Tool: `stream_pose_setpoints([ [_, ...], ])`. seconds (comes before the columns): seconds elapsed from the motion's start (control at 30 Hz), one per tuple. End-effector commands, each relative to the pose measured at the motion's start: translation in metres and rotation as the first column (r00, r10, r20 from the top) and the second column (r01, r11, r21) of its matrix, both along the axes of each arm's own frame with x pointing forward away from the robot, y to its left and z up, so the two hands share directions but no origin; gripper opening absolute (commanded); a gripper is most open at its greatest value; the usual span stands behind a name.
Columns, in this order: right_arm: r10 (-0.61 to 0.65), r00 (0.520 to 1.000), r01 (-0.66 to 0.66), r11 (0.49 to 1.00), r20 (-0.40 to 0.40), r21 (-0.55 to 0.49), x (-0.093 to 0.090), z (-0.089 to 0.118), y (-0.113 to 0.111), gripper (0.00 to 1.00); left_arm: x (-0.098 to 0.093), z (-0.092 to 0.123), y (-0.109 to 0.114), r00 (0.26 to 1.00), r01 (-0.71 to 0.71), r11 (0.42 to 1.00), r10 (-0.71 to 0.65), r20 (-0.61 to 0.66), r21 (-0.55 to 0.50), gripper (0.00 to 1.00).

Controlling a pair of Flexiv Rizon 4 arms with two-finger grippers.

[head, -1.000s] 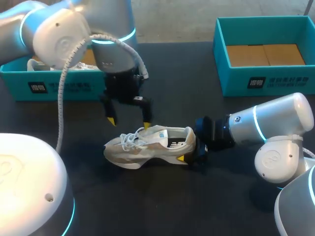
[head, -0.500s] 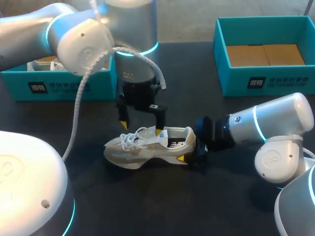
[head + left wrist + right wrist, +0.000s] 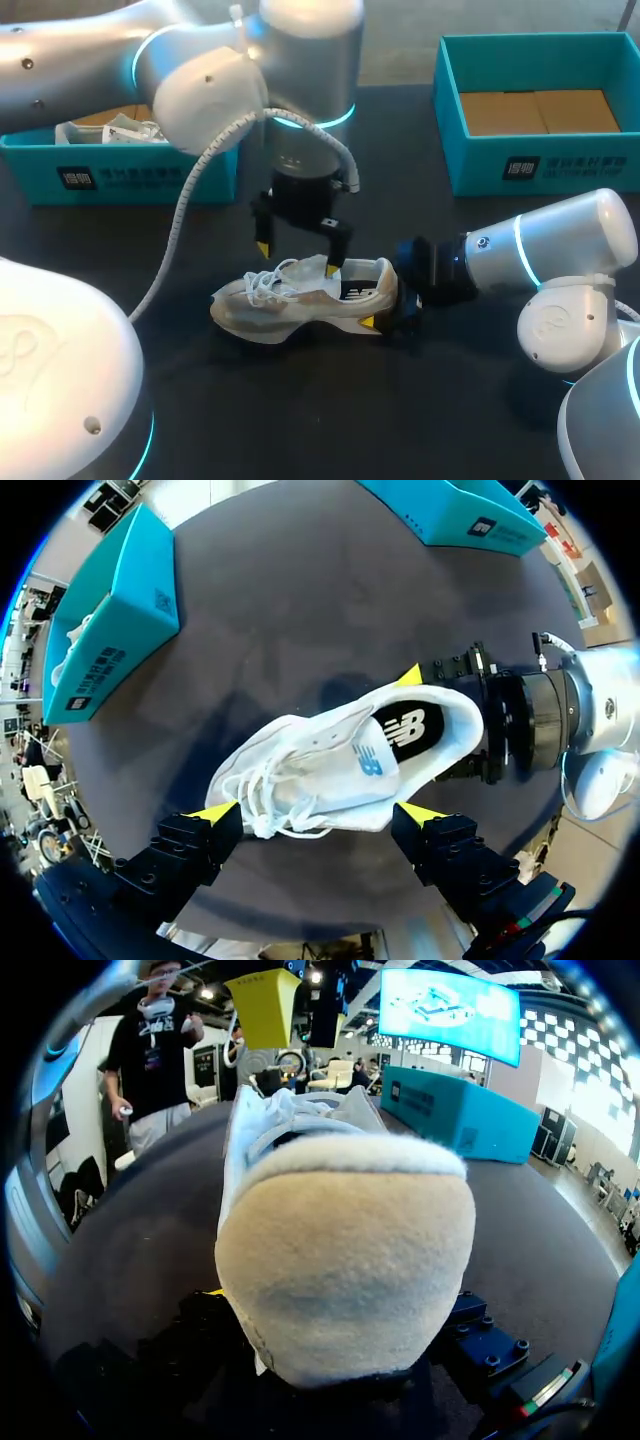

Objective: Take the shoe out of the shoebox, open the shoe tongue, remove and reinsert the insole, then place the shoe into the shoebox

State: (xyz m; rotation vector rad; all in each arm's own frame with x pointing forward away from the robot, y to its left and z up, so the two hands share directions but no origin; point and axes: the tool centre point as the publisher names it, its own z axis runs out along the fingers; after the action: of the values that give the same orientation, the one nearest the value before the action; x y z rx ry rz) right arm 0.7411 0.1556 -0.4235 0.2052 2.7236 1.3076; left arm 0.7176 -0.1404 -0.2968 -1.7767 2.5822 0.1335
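A white and beige sneaker (image 3: 300, 298) stands on its sole in the middle of the dark table, toe to the left. My right gripper (image 3: 392, 306) is shut on its heel (image 3: 345, 1250), one finger on each side. My left gripper (image 3: 298, 258) hangs open just above the shoe's tongue and laces (image 3: 300, 780), its yellow tips straddling them without touching. The dark insole (image 3: 405, 728) shows inside the shoe's opening. One left fingertip (image 3: 262, 1005) appears beyond the shoe in the right wrist view.
A teal shoebox (image 3: 120, 175) at the back left holds another white shoe (image 3: 110, 128). A second teal shoebox (image 3: 540, 170) at the back right has only brown cardboard in its bottom. Bare table lies in front of the sneaker.
My left arm has swung to the right and come down over the shoe's tongue, fingers still open. The right gripper and the sneaker have stayed put.
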Motion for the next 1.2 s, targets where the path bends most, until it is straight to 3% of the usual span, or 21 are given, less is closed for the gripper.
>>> stream_pose_setpoints([
  [0.03,-0.004,1.0,0.004,1.0,0.0,-0.008,-0.001,-0.001,0.002,0.0,0.002,-0.005,-0.008,1.0,0.005,1.0,-0.005,0.009,0.016,1.0],
  [0.8,-0.004,1.0,0.004,1.0,0.0,-0.008,-0.001,-0.001,0.002,0.0,0.032,-0.041,-0.032,0.999,0.029,0.999,-0.03,0.022,0.044,1.0],
  [1.2,-0.004,1.0,0.004,1.0,0.0,-0.008,-0.001,-0.001,0.002,0.0,0.034,-0.069,-0.04,0.998,0.062,0.995,-0.061,-0.007,0.078,1.0],
])
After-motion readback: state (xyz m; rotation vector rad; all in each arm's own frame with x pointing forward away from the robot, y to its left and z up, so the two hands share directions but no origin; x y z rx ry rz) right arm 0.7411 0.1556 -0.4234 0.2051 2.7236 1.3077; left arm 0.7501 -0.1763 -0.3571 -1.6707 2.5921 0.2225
